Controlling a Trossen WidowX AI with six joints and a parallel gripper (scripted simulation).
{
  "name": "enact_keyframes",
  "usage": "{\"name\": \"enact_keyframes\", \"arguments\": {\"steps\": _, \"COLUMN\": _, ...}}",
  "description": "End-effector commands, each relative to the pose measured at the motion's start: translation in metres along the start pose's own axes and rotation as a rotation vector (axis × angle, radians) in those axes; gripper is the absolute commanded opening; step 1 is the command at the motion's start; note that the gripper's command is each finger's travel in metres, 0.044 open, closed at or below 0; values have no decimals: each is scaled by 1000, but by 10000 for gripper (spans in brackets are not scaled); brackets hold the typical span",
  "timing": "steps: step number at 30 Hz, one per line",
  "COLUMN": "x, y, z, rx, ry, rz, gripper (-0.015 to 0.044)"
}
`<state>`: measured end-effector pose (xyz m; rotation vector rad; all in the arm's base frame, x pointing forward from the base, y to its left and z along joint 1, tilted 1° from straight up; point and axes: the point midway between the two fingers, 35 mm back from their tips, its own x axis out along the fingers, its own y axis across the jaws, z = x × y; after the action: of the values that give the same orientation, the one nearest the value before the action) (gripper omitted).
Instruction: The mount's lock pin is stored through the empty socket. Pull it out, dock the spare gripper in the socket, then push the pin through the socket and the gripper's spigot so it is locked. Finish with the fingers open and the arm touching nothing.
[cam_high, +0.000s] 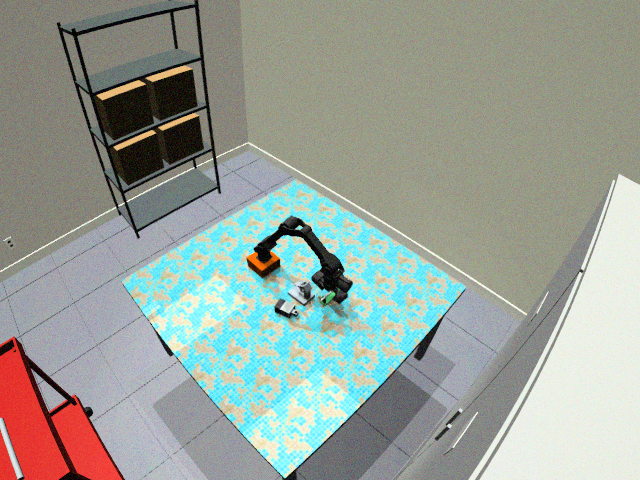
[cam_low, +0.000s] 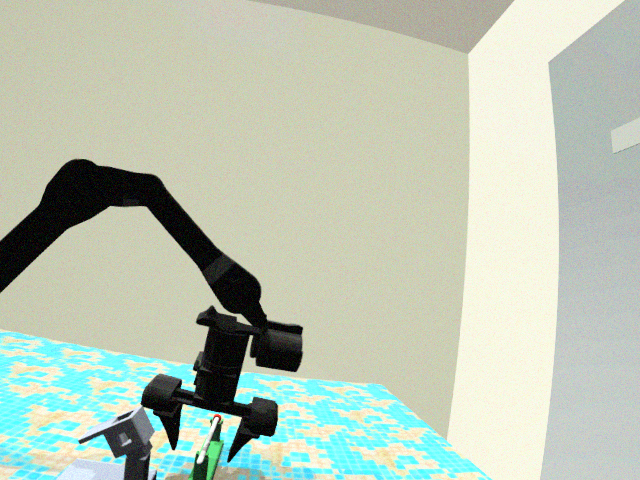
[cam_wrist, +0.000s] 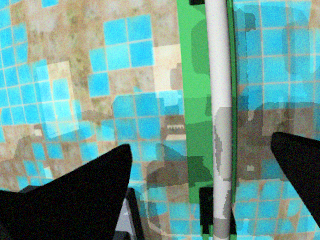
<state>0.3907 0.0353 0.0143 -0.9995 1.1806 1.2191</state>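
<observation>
The lock pin (cam_wrist: 220, 94) (cam_low: 211, 434), a thin white rod with a red tip, lies along a green rest (cam_wrist: 195, 94) (cam_low: 209, 463) (cam_high: 327, 298) on the table. My gripper (cam_wrist: 201, 146) (cam_low: 203, 448) (cam_high: 331, 295) is open, its two black fingers standing apart on either side of the pin without touching it. The grey mount (cam_high: 302, 292) (cam_low: 126, 436) with its socket stands just left of the gripper. The dark spare gripper (cam_high: 285, 308) lies on the table in front of the mount.
The arm's orange base (cam_high: 263, 263) sits behind the mount on the blue-and-tan patterned table (cam_high: 289, 392). A shelf rack with brown boxes (cam_high: 149, 113) stands in the room's corner, and a red cart (cam_high: 31, 428) stands on the floor at the lower left.
</observation>
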Motion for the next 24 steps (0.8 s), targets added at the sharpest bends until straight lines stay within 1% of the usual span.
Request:
{"name": "enact_keyframes", "arguments": {"steps": 1, "x": -11, "y": 0, "z": 2, "rx": -1, "ry": -1, "rz": -5, "gripper": 440}}
{"name": "enact_keyframes", "arguments": {"steps": 24, "x": -42, "y": 20, "z": 3, "rx": 14, "ry": 14, "rz": 94, "gripper": 440}}
